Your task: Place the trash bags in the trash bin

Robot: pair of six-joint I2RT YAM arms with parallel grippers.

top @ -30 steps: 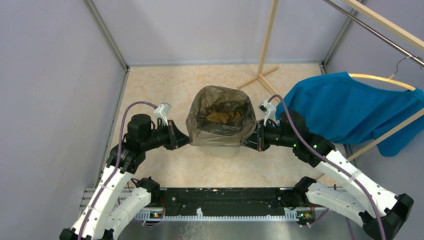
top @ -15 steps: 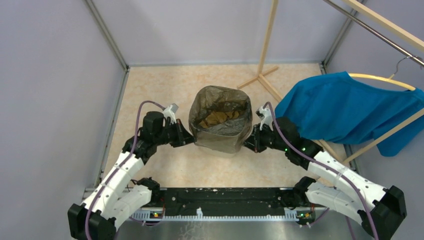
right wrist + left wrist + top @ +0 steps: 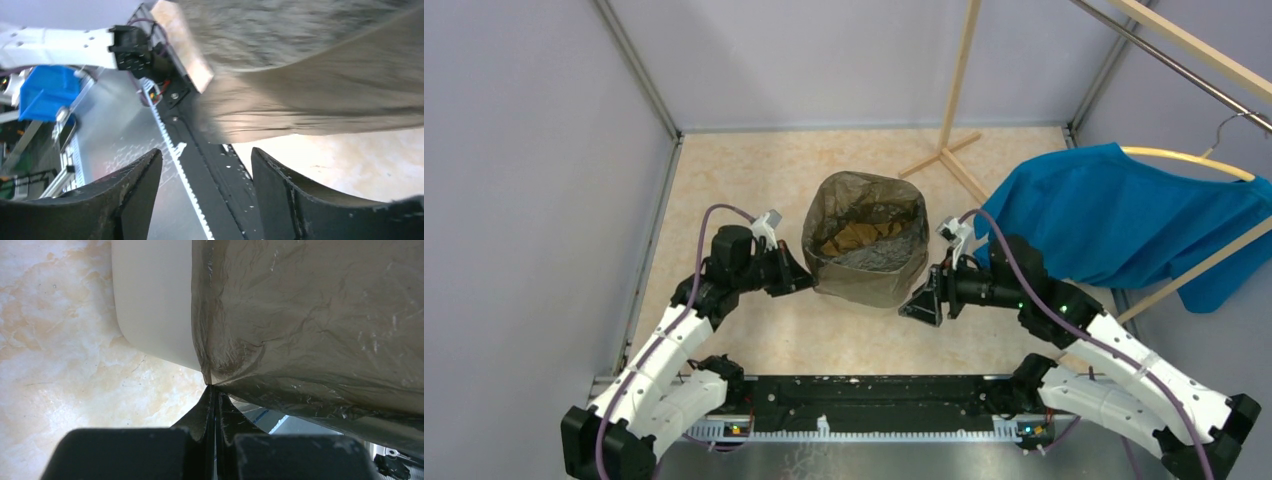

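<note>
1. Fingers of left gripper (image 3: 214, 390) are pressed together and pinch a fold of the trash bag (image 3: 310, 315), just beside the trash bin (image 3: 150, 295) wall.
2. Right gripper (image 3: 206, 152) has its jaws apart with nothing between them, near the bag's right side.
3. Bag lines the bin and hangs down over its rim outside.
4. Bin stands on the beige floor (image 3: 724, 180) between both arms; a blue garment (image 3: 1114, 215) hangs further right.
</note>
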